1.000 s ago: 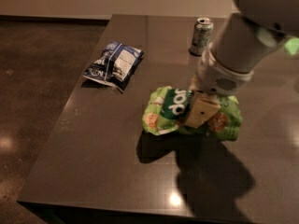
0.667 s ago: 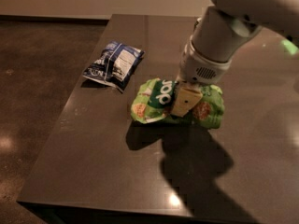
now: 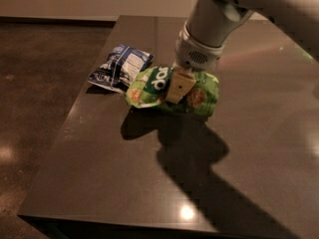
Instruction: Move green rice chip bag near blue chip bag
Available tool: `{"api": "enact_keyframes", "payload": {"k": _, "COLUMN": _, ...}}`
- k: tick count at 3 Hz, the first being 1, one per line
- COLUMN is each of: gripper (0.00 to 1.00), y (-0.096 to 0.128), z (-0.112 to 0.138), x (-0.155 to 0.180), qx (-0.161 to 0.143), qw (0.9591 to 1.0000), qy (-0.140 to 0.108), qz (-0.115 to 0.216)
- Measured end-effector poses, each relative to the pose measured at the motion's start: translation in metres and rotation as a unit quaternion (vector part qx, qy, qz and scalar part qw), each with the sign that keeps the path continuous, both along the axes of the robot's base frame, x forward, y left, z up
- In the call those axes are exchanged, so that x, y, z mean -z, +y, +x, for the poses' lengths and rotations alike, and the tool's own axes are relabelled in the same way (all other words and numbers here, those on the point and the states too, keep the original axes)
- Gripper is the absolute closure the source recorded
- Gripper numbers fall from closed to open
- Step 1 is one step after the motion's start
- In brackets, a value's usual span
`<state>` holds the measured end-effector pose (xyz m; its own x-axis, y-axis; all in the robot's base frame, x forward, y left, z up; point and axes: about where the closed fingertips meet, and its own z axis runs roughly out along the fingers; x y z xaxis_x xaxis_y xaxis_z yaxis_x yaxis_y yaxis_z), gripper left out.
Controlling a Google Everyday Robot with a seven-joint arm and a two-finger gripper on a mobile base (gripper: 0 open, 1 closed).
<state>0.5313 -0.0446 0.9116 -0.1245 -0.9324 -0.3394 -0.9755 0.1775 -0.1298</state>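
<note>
The green rice chip bag [image 3: 199, 93] is bright green with a dark patch and white lettering. My gripper [image 3: 180, 87] is shut on its middle and holds it just above the dark table [image 3: 149, 183], its shadow below. The bag's left end comes right up to the blue chip bag [image 3: 119, 67], which lies flat near the table's left edge. I cannot tell whether the two bags touch.
My white arm [image 3: 214, 19] reaches down from the top right and hides the far middle of the table. The table's left edge [image 3: 65, 128] drops off to a brown floor. The front edge runs along the bottom.
My gripper has carried the green bag left and toward the back, from mid-table to right beside the blue bag. The drink can seen earlier is now hidden behind my arm.
</note>
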Motion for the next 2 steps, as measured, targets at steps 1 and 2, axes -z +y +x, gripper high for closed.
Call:
{"api": "enact_keyframes", "payload": {"k": 1, "gripper": 1.0, "y": 0.0137, "z": 0.0149, "x": -0.0026, "qx": -0.003, "qw": 0.9999, "qy": -0.006, "qz": 0.009}}
{"api": "enact_keyframes", "payload": {"k": 2, "gripper": 0.85, "y": 0.0233, "z": 0.0212, "x": -0.0069, "qx": -0.003, "qw": 0.9998, "qy": -0.011, "qz": 0.014}}
